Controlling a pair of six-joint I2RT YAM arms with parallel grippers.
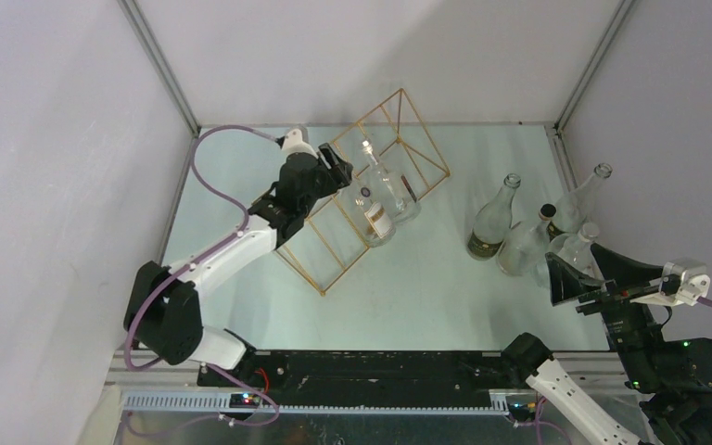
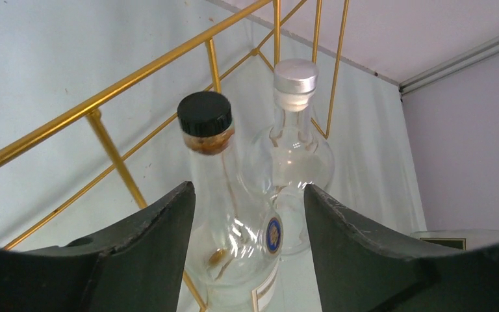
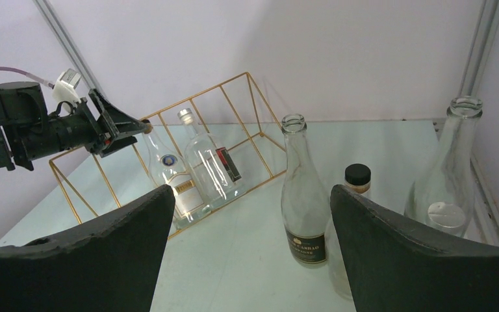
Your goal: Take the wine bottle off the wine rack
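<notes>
The gold wire wine rack [image 1: 401,91] stands at mid-table, also in the left wrist view [image 2: 91,109] and the right wrist view [image 3: 198,96]. Two clear bottles lean in it, necks up. One has a black cap [image 2: 204,114] and a white label [image 1: 377,221]; the other has a silver cap [image 2: 295,76] and lies beside it [image 1: 391,188]. My left gripper [image 1: 341,171] is open at the black-capped bottle's neck, with that bottle [image 2: 234,214] between the fingers and apart from both. My right gripper [image 1: 572,252] is open and empty at the near right.
Several clear bottles stand at the right: a tall labelled one [image 1: 494,222], a black-capped one [image 1: 527,243] and others [image 1: 579,199] just beyond my right gripper [image 3: 250,190]. Grey walls with metal posts close in the table at the left, back and right.
</notes>
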